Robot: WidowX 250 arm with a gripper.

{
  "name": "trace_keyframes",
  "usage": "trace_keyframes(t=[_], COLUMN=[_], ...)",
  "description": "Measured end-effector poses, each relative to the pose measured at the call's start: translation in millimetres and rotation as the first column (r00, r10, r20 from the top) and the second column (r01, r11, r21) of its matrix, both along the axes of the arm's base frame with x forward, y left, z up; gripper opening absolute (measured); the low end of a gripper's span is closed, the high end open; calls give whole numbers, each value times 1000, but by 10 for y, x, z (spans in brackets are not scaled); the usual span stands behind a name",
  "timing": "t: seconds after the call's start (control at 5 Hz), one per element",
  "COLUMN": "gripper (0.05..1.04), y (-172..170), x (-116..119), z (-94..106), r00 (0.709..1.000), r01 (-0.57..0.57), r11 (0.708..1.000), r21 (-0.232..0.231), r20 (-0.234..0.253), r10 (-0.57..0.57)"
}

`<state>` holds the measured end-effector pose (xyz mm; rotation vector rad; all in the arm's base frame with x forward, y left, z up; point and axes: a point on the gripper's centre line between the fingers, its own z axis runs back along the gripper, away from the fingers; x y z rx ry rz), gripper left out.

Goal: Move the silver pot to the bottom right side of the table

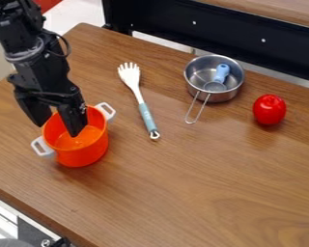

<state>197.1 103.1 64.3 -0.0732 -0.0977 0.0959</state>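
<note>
1. Gripper (58, 129), black, two-fingered. Hung from the arm (37, 62), which enters at the upper left and slopes down, tips lowest. Fingers spread; no pinched object seen. One finger dips into the orange pot's mouth, the other stands at its upper-left rim, a pose that would suit taking the wall between them. For the stated task it is the wrong vessel; the arm would first need lifting clear, then carrying right.

2. Orange pot (83, 152), two white side handles. Upright near the tabletop's (183, 193) left side, directly under the gripper; likely plain company to the task, best left undisturbed.

3. Slotted-end server (136, 89), white head, blue-grey handle. Flat between the two pots, head toward the upper edge; apparently unused, though a low sideways pass could brush it.

4. Silver pot (227, 98), the task's piece. Upright near the tabletop's upper edge, well apart from the gripper, its bottom-right destination not yet attained. A wire loop (190, 122) projects over the near side, a possible hold.

5. Blue-handled utensil (222, 72). Rests inside the silver pot, handle against the far wall; presumably to travel with it, so a level carry is advisable.

6. Red tomato (269, 109). Right of the silver pot, not touching; worth skirting.
</note>
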Motion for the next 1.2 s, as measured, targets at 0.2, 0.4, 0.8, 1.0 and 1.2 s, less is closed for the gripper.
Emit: trace_keyframes(t=[0.2, 0.4, 0.8, 1.0, 1.2], gripper=[1001, 1001, 1001, 1001, 1001], y=[-16, -54, -280, -468, -618], x=[-18, -58, 145, 359, 578], z=[-33, 40, 278, 318, 316], r00=[1000, 998, 999, 996, 994], r01=[3, 31, 5, -54, -93], r11=[1000, 999, 999, 997, 993], r21=[-10, -37, -35, -61, -74], r20=[-15, -52, -52, -68, -72], r10=[-3, -33, -7, 50, 88])
